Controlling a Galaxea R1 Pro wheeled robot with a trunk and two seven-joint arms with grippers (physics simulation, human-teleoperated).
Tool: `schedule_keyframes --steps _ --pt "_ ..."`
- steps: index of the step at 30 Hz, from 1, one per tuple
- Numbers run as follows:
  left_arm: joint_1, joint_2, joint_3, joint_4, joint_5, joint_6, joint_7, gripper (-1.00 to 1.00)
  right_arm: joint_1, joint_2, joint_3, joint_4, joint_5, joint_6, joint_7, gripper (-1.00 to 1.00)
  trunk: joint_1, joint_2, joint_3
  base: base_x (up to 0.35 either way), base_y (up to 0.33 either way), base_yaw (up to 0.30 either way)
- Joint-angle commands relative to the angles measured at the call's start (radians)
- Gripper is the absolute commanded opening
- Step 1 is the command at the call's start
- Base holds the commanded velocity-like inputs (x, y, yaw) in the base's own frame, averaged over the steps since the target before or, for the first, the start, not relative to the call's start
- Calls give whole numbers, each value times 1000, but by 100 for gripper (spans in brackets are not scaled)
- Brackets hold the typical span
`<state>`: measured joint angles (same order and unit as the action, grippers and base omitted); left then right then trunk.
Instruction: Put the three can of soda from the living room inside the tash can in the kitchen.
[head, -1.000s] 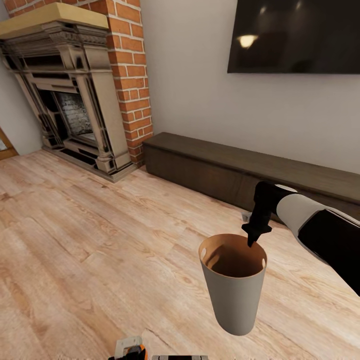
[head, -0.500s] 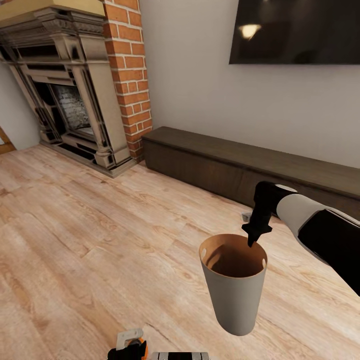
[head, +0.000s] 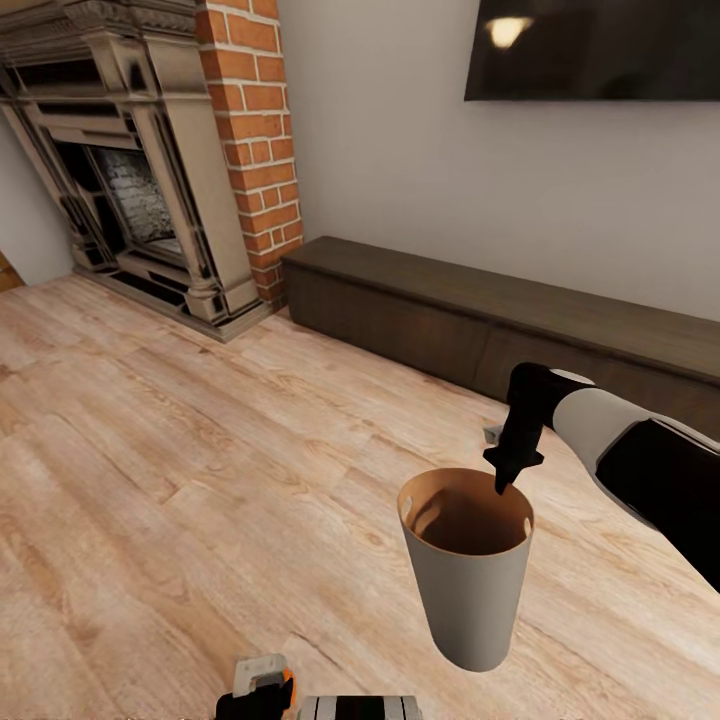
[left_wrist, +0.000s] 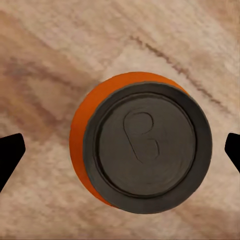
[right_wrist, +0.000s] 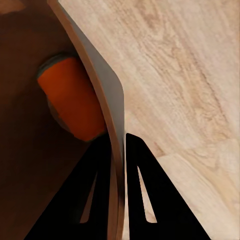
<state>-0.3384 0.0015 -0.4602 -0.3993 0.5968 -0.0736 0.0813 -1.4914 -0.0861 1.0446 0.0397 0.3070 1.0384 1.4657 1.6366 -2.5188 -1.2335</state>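
The robot's head camera looks down across a living room: a red-brick fireplace (head: 150, 180) at ten o'clock, a wall TV (head: 595, 50) at one o'clock, and a long low dark cabinet (head: 480, 320) along the wall beneath it, all above a light wood floor (head: 150, 450).

Over the last second the whole scene has slid: the fireplace sits higher and further toward the left edge, and the TV has crept upward. That reads as the camera and base moving, not the furniture. The right arm and the bin it carries hold the same place in view throughout, so the robot appears to be travelling with its load (probably on the way to collect or deliver cans).

The right end effector (head: 508, 478) is clenched on the rim of the trash bin (head: 468, 580), which hangs in the air at five o'clock, pale grey outside and copper-brown inside. In the right wrist view the two dark fingers pinch the bin wall (right_wrist: 107, 120) between them, and one orange soda can (right_wrist: 75, 102) lies inside the bin.

The left wrist view looks straight down on a second orange can (left_wrist: 145, 145), seen end-on above the floorboards. The finger tips of the left end effector (left_wrist: 120, 150) show at either edge, well apart from the can's sides, so they are not gripping it.

No brand, label or readable writing appears anywhere; the can's dark top shows only the embossed outline of a pull tab.
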Motion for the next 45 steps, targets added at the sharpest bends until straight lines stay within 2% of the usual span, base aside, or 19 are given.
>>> schedule_keyframes --steps 1,7,10,23,32,44,45 --pt "0 -1 0 0 0 0 0 100 0 0 -14 0 -9 9 8 -100 0 0 0 0 0 0" --pt "-1 -3 0 0 0 -1 0 100 0 0 -14 0 -8 9 7 -100 0 0 0 0 0 0" --pt "-1 -3 0 -1 0 -1 0 100 0 0 -14 0 -8 9 7 -100 1 -1 -12 0 0 0" --pt "-9 -3 1 -1 0 -38 0 100 0 0 -14 0 -8 9 7 -100 1 -1 -12 0 0 0" --pt "-15 -3 2 0 0 -40 0 100 0 1 -14 0 -8 9 6 -100 5 -3 -46 0 0 0" --pt "-22 -5 2 -1 0 -46 0 100 0 0 -14 0 -8 9 5 -100 5 -3 -46 0 0 0" --pt "-23 -5 3 0 0 -46 0 -100 0 0 -14 0 -8 9 5 -100 5 -3 -46 0 0 0"
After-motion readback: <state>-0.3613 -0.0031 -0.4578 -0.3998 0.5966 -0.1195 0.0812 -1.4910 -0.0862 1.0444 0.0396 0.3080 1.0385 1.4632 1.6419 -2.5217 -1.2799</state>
